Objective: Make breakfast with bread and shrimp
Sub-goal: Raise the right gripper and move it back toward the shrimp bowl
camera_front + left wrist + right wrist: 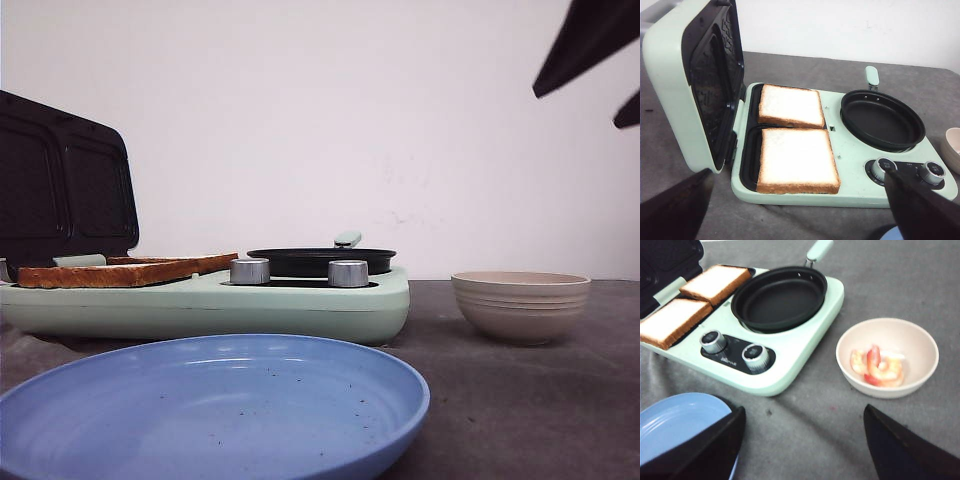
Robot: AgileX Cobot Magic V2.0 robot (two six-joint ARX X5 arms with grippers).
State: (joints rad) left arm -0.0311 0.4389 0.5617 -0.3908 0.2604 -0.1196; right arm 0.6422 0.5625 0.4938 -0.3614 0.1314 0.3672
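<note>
Our right gripper [802, 445] hangs with jaws apart, empty, the shrimp [877, 367] bowl [920, 337] just beyond for taking. Our left gripper [790, 210], likewise parted, faces the bread [797, 160] lying ahead in the maker [850, 150] for toasting.

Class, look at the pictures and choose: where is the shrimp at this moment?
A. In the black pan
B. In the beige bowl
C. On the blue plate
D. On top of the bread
B. The shrimp lies in the beige bowl, while the pan and the plate hold nothing and the bread is bare.
</note>
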